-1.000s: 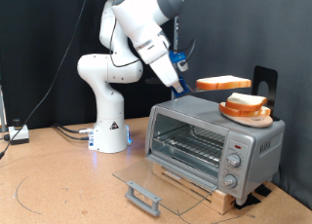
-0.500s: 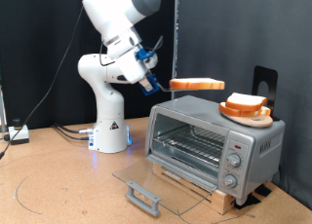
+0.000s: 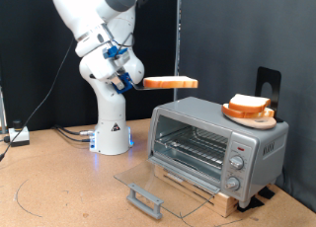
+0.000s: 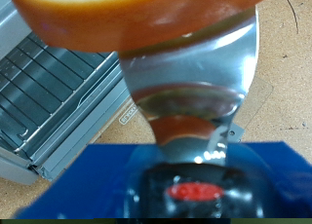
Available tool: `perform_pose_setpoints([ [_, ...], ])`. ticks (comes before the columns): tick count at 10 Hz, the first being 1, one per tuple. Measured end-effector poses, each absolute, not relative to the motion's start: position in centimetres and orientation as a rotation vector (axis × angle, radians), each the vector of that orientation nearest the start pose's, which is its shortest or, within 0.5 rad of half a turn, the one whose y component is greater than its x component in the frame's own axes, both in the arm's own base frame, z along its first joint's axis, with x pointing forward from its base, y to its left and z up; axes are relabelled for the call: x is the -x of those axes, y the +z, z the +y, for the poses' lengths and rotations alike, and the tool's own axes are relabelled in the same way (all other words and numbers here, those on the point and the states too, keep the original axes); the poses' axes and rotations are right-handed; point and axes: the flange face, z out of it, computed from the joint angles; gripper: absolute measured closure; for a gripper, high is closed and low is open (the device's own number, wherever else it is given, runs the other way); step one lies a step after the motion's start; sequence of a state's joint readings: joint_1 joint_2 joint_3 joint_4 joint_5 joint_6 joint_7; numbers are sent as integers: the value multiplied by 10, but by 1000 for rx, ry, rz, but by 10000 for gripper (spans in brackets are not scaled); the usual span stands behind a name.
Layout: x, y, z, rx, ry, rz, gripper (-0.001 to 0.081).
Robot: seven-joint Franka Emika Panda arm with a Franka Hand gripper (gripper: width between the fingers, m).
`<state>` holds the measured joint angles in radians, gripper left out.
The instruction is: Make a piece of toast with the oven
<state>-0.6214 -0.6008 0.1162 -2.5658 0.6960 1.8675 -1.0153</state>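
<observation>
My gripper (image 3: 132, 80) is shut on the handle of a spatula with a piece of toast (image 3: 170, 83) on it and holds it level in the air, above and to the exterior view's left of the silver oven (image 3: 247, 143). The oven's glass door (image 3: 163, 183) lies open and flat, with its grey handle (image 3: 146, 199) at the front. The wire rack (image 3: 193, 148) inside is bare. Two more slices lie stacked on a light wooden board (image 3: 246, 116) on top of the oven. In the wrist view the toast (image 4: 146, 15) sits on the shiny metal blade (image 4: 190, 97), with the rack (image 4: 49, 88) below.
The arm's white base (image 3: 111, 128) stands to the left of the oven in the exterior view. Cables (image 3: 69, 133) run along the table behind it. A black stand (image 3: 268, 84) rises behind the oven. A dark curtain closes the back.
My gripper has carried the toast from beside the board on top of the oven to the exterior view's left, past the oven's edge, and slightly higher.
</observation>
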Motion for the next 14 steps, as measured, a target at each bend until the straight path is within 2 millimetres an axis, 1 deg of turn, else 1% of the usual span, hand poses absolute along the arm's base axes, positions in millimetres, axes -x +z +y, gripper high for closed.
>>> perform_pose_setpoints([
  [3,-340,458,-127,2598,-459,-352,395],
  [5,-337,444,-126,2610,-464,-388,395],
  [7,-336,421,-127,2646,-454,-377,395],
  [12,-333,349,-134,2675,-351,-362,395],
  [14,-333,330,-136,2685,-328,-363,395],
])
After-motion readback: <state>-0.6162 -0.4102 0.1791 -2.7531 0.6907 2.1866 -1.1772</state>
